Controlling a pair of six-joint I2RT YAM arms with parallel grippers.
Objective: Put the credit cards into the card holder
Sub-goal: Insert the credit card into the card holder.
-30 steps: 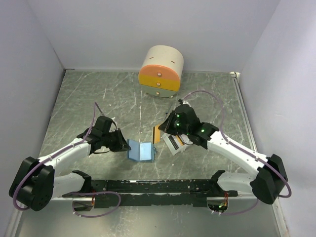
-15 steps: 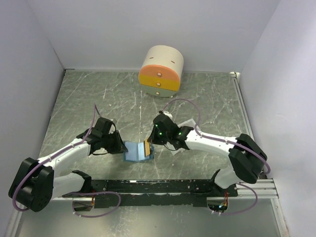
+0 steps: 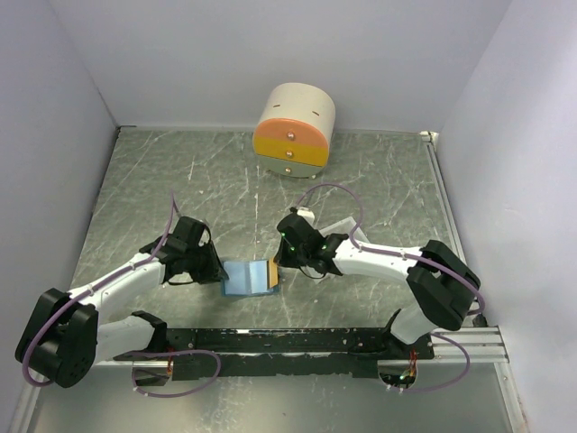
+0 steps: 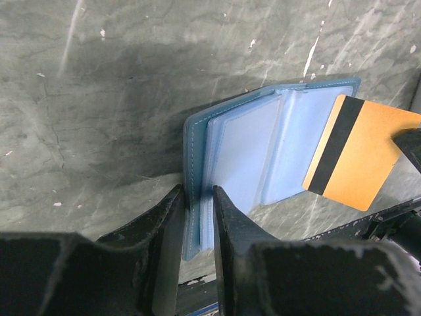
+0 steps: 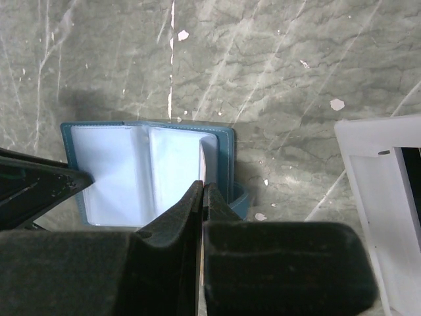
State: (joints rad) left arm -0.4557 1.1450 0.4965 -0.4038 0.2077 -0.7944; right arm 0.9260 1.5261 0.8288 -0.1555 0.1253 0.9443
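The light-blue card holder [image 3: 246, 276] lies open on the table, also seen in the left wrist view [image 4: 263, 151] and the right wrist view [image 5: 131, 171]. My left gripper [image 3: 215, 268] is closing on its left cover and inner sleeves [image 4: 198, 217]. My right gripper [image 3: 278, 262] is shut on an orange card [image 3: 271, 272] with a black stripe [image 4: 358, 151]. It holds the card edge-on at the holder's right half, its edge showing in the right wrist view [image 5: 201, 172]. I cannot tell if the card is inside a slot.
A white tray [image 3: 341, 233] lies under my right arm; its corner shows in the right wrist view [image 5: 385, 191]. A round cream drawer box [image 3: 294, 131] with orange and yellow fronts stands at the back. The black rail [image 3: 288, 341] runs along the near edge.
My right gripper has carried the orange card left from beside the tray to the holder's right half. The holder has opened flatter. The left gripper has loosened its hold.
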